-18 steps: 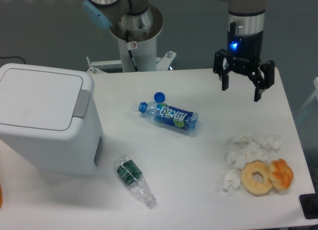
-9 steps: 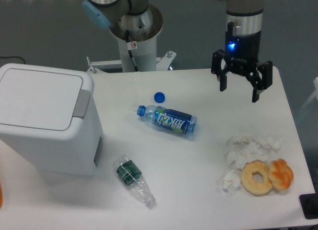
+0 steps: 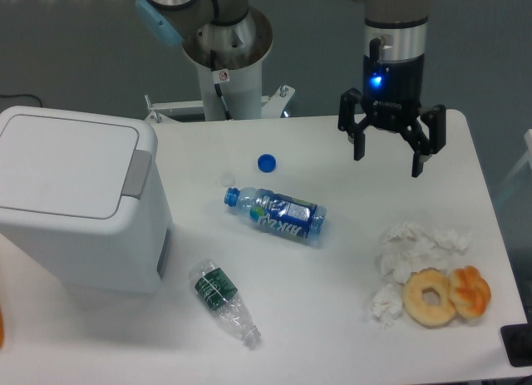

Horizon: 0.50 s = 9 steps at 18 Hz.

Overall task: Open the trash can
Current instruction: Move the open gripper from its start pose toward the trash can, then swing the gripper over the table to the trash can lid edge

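Note:
The trash can is a large white boxy bin at the table's left, with its flat lid down and a grey push tab on its right edge. My gripper hangs open and empty above the table's back right, far to the right of the bin.
A blue-labelled bottle lies in the middle, with a loose blue cap behind it. A crushed clear bottle lies near the front. Crumpled tissues and two doughnuts sit at the right front.
My gripper has moved a little left and slightly up, still open. The blue-labelled bottle has rolled toward the front left, away from the blue cap.

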### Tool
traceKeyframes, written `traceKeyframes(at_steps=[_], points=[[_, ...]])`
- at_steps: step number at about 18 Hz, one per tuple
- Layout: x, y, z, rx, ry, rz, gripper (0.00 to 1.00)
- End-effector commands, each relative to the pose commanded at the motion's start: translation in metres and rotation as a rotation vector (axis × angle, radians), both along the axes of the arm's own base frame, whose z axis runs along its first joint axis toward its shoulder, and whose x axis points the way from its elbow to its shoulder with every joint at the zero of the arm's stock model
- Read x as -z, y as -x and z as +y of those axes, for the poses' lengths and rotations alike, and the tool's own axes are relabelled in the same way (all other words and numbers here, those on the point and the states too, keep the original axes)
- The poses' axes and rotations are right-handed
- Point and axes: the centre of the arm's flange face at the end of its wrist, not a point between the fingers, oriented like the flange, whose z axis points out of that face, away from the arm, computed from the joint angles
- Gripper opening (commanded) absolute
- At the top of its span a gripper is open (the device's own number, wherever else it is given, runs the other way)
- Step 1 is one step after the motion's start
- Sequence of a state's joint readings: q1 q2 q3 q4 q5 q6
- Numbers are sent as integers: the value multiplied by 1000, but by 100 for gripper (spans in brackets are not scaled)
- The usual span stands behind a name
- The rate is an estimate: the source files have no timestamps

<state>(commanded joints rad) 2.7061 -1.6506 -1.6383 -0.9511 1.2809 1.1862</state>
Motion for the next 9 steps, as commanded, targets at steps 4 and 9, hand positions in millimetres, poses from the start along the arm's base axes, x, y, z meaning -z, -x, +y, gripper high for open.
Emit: traceKeyframes(at_steps=[4,9], points=[[-7,-8,5,-69,-38,-33,100],[-25,-25,7,-231,-124,-112,100]])
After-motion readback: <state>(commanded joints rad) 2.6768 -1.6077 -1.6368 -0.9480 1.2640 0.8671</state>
